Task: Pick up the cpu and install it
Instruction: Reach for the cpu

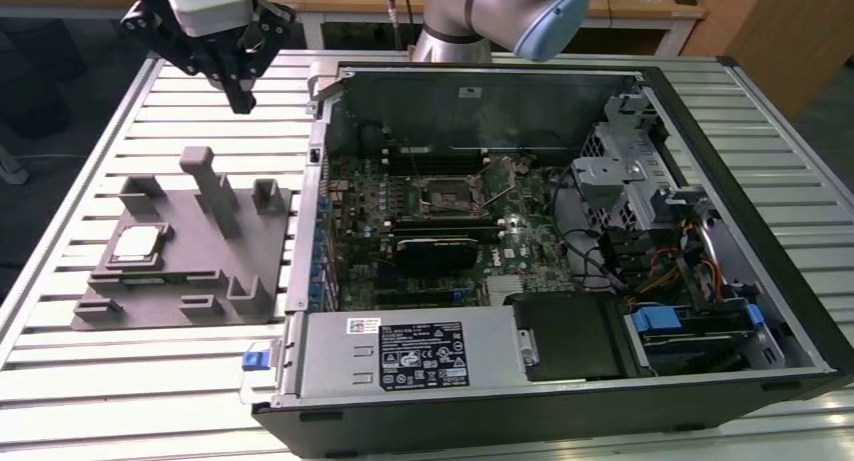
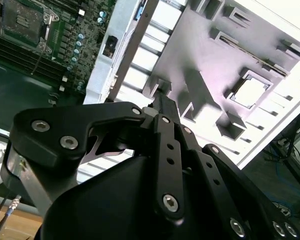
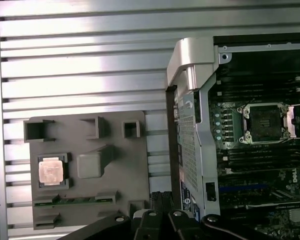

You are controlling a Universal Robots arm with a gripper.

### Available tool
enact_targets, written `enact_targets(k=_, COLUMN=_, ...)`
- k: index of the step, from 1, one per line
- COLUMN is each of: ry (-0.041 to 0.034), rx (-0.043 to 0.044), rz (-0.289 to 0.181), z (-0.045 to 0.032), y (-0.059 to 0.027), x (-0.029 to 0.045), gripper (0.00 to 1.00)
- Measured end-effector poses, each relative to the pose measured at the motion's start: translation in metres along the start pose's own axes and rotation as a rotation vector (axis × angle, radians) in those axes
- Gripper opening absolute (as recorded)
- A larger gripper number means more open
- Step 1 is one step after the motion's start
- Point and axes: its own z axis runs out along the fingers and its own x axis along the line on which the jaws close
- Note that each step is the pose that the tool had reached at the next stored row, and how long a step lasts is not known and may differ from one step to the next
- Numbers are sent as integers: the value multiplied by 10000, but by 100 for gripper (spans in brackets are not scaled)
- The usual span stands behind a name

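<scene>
Claw (image 1: 240, 102) hangs above the slatted tabletop (image 1: 134, 381), just past the far edge of the grey tray (image 1: 174, 281) as the exterior view sees it. Its fingers are drawn together to a point w/ nothing btwn them, and it touches nothing. Cpu (image 1: 138, 243) lies flat, silvery top up, in a square recess of the tray, on the side toward the exterior view's left and near the tall upright post (image 1: 211, 186). In the first wrist view the cpu (image 3: 51, 171) sits well apart from the claw's fingertips (image 3: 155, 200). Open pc case (image 1: 534, 406) stands just beside the tray, on the exterior view's right. The motherboard's socket (image 3: 264, 119) is inside the case, well apart from the cpu, so the cpu is not yet picked up or installed.
</scene>
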Motion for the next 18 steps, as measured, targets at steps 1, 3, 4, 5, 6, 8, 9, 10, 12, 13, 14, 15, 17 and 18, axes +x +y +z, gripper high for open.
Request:
enact_targets(k=1, ry=0, rx=0, rz=0, z=4, y=-1, x=10, gripper=11)
enact_targets(k=3, ry=1, rx=1, rz=0, z=13, y=-3, x=33, gripper=11)
enact_targets(k=4, ry=1, rx=1, rz=0, z=17, y=-4, x=44, gripper=11)
enact_targets(k=5, ry=1, rx=1, rz=0, z=20, y=-6, x=55, gripper=11)
enact_targets(k=6, ry=1, rx=1, rz=0, z=24, y=-7, x=67, gripper=11)
enact_targets(k=8, ry=0, rx=0, rz=1, z=31, y=-9, x=90, gripper=11)
enact_targets(k=9, ry=1, rx=1, rz=0, z=34, y=-10, x=103, gripper=11)
enact_targets(k=10, ry=1, rx=1, rz=0, z=38, y=-11, x=114, gripper=11)
enact_targets(k=12, ry=1, rx=1, rz=0, z=45, y=-13, x=138, gripper=11)
enact_targets(k=13, ry=0, rx=0, rz=1, z=48, y=-14, x=151, gripper=11)
enact_targets(k=14, ry=2, rx=1, rz=1, z=51, y=-15, x=163, gripper=11)
enact_targets(k=15, ry=1, rx=1, rz=0, z=55, y=-17, x=176, gripper=11)
enact_targets(k=17, ry=1, rx=1, rz=0, z=63, y=-19, x=204, gripper=11)
enact_targets(k=18, ry=1, rx=0, rz=0, z=68, y=-21, x=219, gripper=11)
